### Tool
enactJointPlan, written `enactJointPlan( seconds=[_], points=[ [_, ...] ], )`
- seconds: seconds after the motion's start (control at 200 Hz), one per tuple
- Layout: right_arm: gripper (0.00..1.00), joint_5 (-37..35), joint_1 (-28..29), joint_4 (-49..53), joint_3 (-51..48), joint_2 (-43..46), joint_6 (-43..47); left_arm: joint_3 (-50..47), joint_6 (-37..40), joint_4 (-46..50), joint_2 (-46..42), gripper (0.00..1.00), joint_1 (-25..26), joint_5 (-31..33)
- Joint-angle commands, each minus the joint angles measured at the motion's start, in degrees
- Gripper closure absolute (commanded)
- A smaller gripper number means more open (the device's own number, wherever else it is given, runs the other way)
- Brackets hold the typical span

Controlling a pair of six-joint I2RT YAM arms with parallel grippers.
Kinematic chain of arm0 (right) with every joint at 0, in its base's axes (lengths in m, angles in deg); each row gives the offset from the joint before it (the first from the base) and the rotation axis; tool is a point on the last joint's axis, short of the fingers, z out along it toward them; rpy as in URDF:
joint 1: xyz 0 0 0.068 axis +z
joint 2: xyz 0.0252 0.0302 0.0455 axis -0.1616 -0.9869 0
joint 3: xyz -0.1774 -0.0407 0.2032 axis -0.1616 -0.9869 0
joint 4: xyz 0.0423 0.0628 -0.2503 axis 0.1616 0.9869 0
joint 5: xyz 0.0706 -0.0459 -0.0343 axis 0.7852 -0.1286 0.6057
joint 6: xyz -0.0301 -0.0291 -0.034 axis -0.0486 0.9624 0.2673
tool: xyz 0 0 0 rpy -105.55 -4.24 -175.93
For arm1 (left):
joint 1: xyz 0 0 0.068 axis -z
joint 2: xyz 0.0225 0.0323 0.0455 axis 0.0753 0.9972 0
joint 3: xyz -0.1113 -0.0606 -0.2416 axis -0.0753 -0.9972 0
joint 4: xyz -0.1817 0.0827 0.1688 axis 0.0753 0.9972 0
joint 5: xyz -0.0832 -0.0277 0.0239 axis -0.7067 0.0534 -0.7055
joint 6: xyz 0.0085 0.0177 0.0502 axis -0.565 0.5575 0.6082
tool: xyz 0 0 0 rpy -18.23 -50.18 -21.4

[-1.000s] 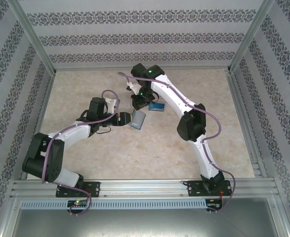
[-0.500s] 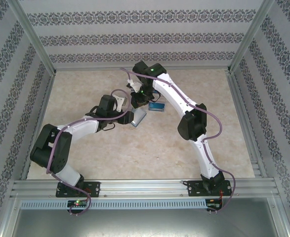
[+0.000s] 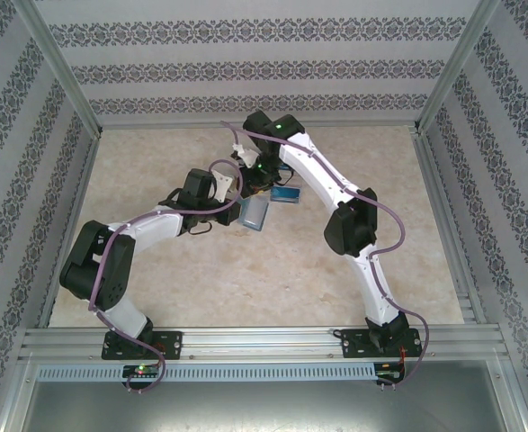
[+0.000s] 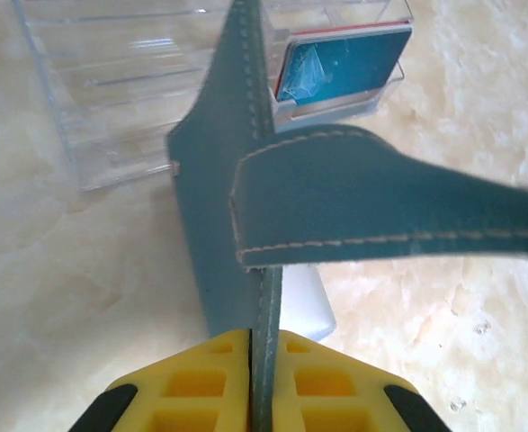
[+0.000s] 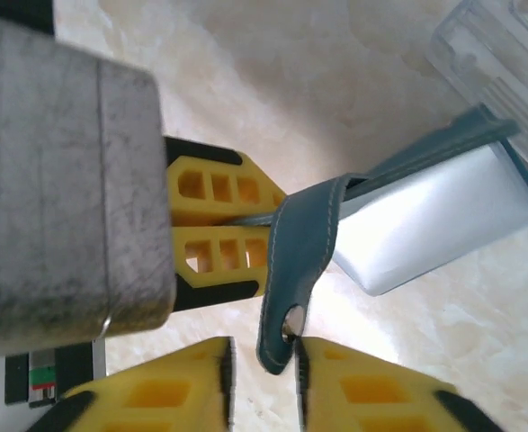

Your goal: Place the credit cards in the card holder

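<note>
A clear plastic compartmented tray sits on the beige marbled tabletop. It lies across the upper part of the left wrist view, split by thin see-through dividers, and one corner of it shows in the upper right of the right wrist view. Pale wallpaper with dark floral stripes covers the 3 walls around the table. 2 slanting metal posts rise at the upper left and upper right of the top view. Along the bottom runs a ribbed aluminium rail, with a slotted grey strip just below it.

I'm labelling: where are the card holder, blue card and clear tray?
card holder (image 4: 211, 211), left wrist view, teal panel
blue card (image 4: 353, 63), left wrist view, face
clear tray (image 4: 111, 153), left wrist view, near wall
</note>
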Motion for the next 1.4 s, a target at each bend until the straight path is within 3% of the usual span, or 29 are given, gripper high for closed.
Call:
enactJointPlan(
  seconds=[0.0,0.13,0.46,0.724,0.859,0.984,1.214,1.394],
  points=[
    [0.58,1.1,-2.0,-1.1,-2.8,3.3,-0.1,3.4,4.5,5.1,0.7,0.91,-0.6,-6.4],
    [0.47,0.3,-4.3,-5.1,-9.9,8.1,-0.7,6.5,5.6,10.7,1.7,0.93,-1.6,-11.1],
    [0.42,0.3,-10.4,-19.2,-35.0,22.0,-1.7,16.8,14.7,30.5,9.0,0.95,-4.0,-30.6],
    [0.32,8.2,-12.1,-38.1,-55.4,31.3,3.1,20.0,22.0,40.7,10.0,0.96,-3.7,-37.8],
    [0.27,12.7,-11.2,-44.3,-59.0,32.0,6.9,22.5,27.0,46.4,11.8,0.96,-2.4,-38.8],
    [0.27,14.3,-8.9,-42.7,-57.4,29.6,14.1,24.2,29.1,49.3,13.6,0.96,-1.4,-38.8],
    [0.39,20.4,-8.1,-41.5,-57.6,28.0,16.4,23.6,27.8,47.1,12.6,0.96,-1.8,-36.8],
    [0.40,22.3,-7.8,-40.2,-58.3,26.4,16.7,25.3,28.4,47.6,13.8,0.96,-2.3,-37.0]
  ],
)
